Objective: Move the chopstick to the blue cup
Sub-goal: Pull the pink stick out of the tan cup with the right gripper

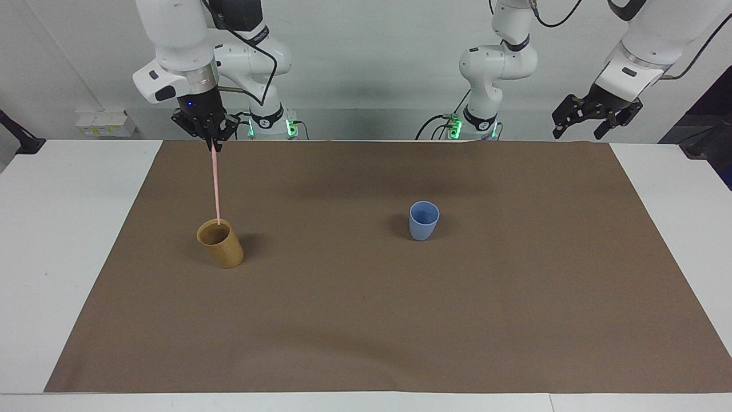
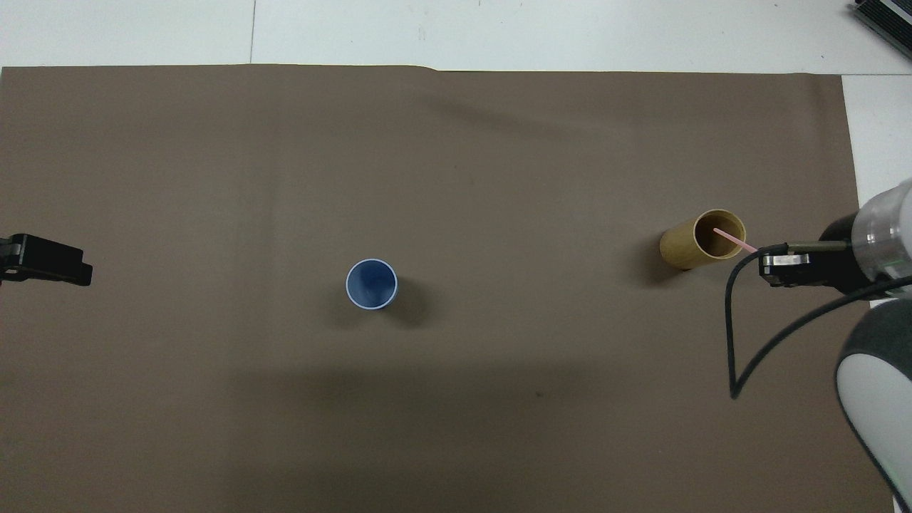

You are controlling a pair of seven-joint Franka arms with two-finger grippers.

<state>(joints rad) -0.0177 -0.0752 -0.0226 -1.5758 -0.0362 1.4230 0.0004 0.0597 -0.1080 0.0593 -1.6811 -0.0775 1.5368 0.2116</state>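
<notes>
The right gripper (image 1: 213,141) is clamping the top end of the chopstick (image 1: 215,183), fingertips pressed together on it, and is holding it high over the tan cup (image 1: 221,244) at the right arm's end of the bench (image 1: 57,229). Gripping the very top is letting the stick hang free below, so it can clear one rim and drop into another. Its long axis is running nearly vertical, leaning slightly, with the lower tip pointing down at the tan cup's mouth, about level with the rim. The blue cup (image 1: 424,220) is standing upright and empty near the mat's (image 1: 400,320) middle, well apart from the tan cup. The left gripper (image 1: 595,117) is waiting with its fingers apart, raised at its own end.
</notes>
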